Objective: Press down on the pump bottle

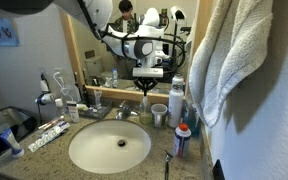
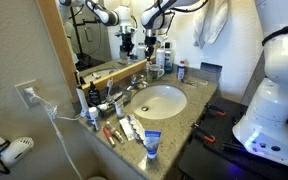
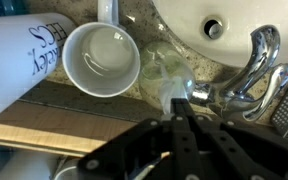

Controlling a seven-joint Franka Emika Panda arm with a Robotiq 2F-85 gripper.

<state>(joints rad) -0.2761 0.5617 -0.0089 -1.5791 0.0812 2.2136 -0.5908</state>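
The pump bottle [image 1: 146, 106] has a yellowish-green body and stands on the counter behind the sink, between the faucet and a white cup. In the wrist view I see it from above [image 3: 160, 72], just beyond my fingertips. My gripper [image 1: 148, 84] hangs straight over its pump head, fingers pointing down. In the wrist view the gripper [image 3: 184, 106] has its two black fingers closed together, with the tips at or just above the pump head; I cannot tell whether they touch it. It also shows in an exterior view [image 2: 152, 48].
A white cup [image 3: 101, 58] and a taller white bottle [image 3: 19, 55] stand close beside the pump bottle. The chrome faucet [image 3: 252, 68] and the sink basin [image 1: 109, 147] are on its other side. A small blue-and-orange bottle [image 1: 182, 140] stands near the counter edge. A towel [image 1: 234, 50] hangs nearby.
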